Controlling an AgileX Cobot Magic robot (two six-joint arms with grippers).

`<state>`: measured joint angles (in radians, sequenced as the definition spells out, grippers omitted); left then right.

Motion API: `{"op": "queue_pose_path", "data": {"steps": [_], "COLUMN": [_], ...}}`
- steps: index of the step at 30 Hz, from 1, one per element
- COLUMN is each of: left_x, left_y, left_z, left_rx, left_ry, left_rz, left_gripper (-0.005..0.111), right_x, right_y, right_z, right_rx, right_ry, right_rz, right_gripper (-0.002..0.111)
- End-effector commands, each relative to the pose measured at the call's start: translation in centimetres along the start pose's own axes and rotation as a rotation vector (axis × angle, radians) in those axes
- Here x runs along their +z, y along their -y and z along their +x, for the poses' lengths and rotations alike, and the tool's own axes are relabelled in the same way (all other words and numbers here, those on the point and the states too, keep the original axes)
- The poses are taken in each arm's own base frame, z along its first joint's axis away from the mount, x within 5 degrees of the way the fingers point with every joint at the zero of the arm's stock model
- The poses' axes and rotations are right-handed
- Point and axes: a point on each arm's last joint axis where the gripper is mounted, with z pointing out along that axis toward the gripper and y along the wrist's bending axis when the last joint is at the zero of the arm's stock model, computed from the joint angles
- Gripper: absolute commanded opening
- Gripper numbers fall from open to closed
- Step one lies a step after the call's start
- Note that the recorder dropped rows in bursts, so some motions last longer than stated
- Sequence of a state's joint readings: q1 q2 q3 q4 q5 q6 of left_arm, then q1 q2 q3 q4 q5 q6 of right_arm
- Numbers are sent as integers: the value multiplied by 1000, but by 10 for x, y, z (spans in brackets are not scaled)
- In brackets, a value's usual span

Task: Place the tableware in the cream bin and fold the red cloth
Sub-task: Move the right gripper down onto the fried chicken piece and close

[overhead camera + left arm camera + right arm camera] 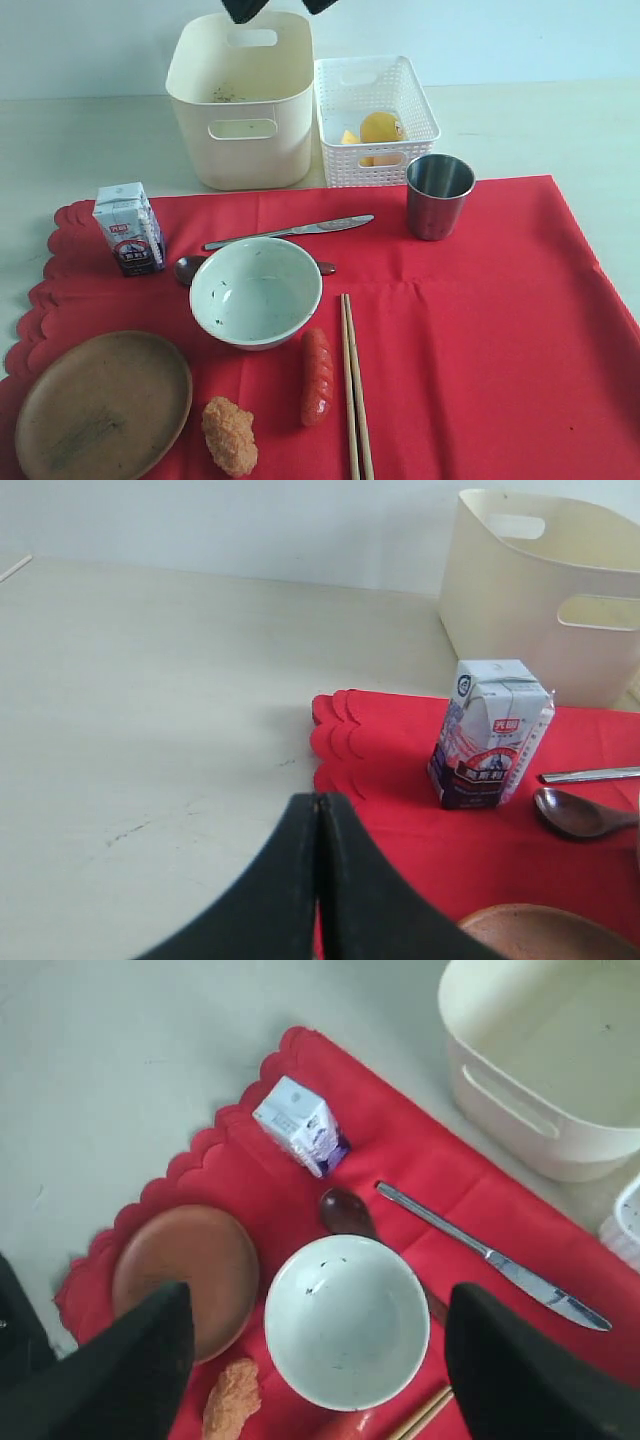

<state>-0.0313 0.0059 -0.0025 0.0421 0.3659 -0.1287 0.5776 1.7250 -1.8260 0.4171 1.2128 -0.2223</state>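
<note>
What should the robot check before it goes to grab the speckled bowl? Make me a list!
1. Right jaws open: ok, they stand wide apart.
2. Bowl lined up: ok, the right wrist view shows it between the right jaws, though they are not down at it yet.
3. Bowl empty: ok, only tiny specks inside.
4. Bowl free to lift: cannot tell. The dark spoon runs under its rim, and whether they touch is hidden.
5. Cream bin has room: ok, nothing inside but a few specks.
6. Left jaws out of the way: ok, shut, at the red cloth's scalloped edge.
</note>
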Motion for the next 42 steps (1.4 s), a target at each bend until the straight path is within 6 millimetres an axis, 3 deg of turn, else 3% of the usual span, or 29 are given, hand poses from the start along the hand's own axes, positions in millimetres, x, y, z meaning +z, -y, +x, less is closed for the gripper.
{"op": "queue_pose_path", "data": {"steps": [1,4,14,23,36,42], "left_x": [0,0,0,0,0,0], "left_y": [0,0,0,0,0,0], "left_z": [0,0,0,0,0,0], "left_rx": [1,1,1,1,1,1], "left_ry": [15,15,15,15,15,15], "left_rz": [0,0,0,0,0,0], "left_gripper": [0,0,0,0,0,0], "right_x": [4,11,23,30,83,101], "right_y": [-28,-54,-103,-126,-106,-101], "right_z": [2,5,16,26,80,100], "right_rx": [-62,-110,-203,-239,-132,-86], "right_ry": [-27,-48,-90,-120,-390,-431], "right_rz": [3,-30,-60,-41,-15,-32], "right_gripper": [67,67,67,67,64,64]}}
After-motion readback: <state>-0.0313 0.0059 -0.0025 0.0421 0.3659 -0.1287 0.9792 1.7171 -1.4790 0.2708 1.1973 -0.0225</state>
